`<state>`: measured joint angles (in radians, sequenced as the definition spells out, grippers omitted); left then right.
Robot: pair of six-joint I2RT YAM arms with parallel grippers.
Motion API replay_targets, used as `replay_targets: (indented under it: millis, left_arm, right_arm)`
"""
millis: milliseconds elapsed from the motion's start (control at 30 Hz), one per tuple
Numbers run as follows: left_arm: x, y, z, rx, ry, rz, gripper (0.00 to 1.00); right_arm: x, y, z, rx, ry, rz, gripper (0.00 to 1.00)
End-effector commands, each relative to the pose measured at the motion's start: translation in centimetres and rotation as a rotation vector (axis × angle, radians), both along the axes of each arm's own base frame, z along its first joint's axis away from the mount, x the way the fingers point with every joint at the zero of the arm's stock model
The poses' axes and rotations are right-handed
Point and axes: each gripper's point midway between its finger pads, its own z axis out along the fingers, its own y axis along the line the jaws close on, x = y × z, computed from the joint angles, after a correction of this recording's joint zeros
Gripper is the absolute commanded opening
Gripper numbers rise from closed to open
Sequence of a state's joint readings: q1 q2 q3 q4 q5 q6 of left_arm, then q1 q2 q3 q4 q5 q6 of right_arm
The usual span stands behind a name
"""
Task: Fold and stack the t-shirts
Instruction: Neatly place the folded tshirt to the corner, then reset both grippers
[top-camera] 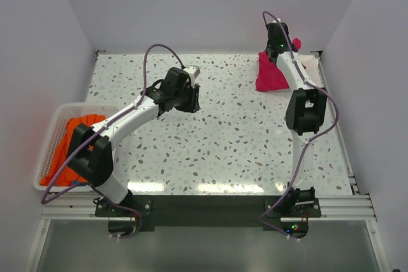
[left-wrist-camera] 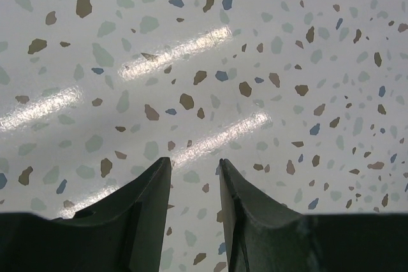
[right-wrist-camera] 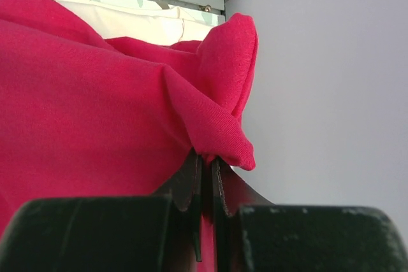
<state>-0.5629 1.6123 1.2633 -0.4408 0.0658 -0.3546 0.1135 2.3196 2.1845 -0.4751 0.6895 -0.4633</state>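
- Grip first: what does the right tool (right-wrist-camera: 207, 170) have?
- Its jaws are pressed together on a bunched fold of the pink shirt (top-camera: 271, 74), up in the far right corner of the table (top-camera: 223, 151). The shirt hangs from the tool, and its lower part appears to lie on top of the white shirt (top-camera: 311, 62), which lies along the far right edge.
- And the left tool (left-wrist-camera: 194, 170)?
- It's roughly a third open with nothing in it. It hovers over bare table left of centre, well apart from the pink shirt.
- So how should this step go?
- As I judge it, the shirt is already folded and needs only to be laid flat on the white shirt and let go. A single pinch on a bunch lets the cloth twist. So the right tool ought to lay it down gently and then open. Dragging low could catch the white shirt and disturb it, so let go before moving away.
- Count?
- Three shirts I am sure of: one pink, one white, and one orange shirt (top-camera: 80, 133) heaped in the white basket (top-camera: 46, 157) at the near left. One basket, two tools. Whether more shirts lie under the orange one I cannot tell.
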Motion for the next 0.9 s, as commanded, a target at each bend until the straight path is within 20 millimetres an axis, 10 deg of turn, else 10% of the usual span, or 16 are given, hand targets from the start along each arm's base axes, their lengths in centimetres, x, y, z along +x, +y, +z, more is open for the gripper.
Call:
replay_targets:
  millis: [0, 267, 333, 367, 433, 867]
  left_arm:
    - [0.7, -0.4, 0.9, -0.028, -0.042, -0.023, 0.41]
    - [0.5, -0.5, 1.0, -0.043, -0.045, -0.029, 0.41]
    - [0.5, -0.6, 1.1, -0.048, -0.044, -0.034, 0.41]
    - [0.4, -0.8, 1.0, -0.051, -0.042, -0.04, 0.42]
    - [0.4, -0.8, 1.1, -0.056, -0.039, -0.042, 0.42]
    - [0.2, -1.2, 1.6, -0.079, -0.047, -0.052, 0.43]
  right_arm:
    - [-0.6, -0.4, 7.5, 0.008, -0.237, -0.072, 0.0]
    - [-1.0, -1.0, 7.9, -0.062, -0.255, -0.146, 0.07]
    - [-1.1, -0.9, 7.9, -0.094, -0.253, -0.168, 0.3]
    - [-1.5, -1.2, 8.2, -0.121, -0.267, -0.214, 0.68]
    - [-1.6, -1.2, 8.7, -0.123, -0.292, -0.245, 0.98]
    - [-2.6, 0.2, 10.5, 0.052, -0.336, -0.213, 0.99]
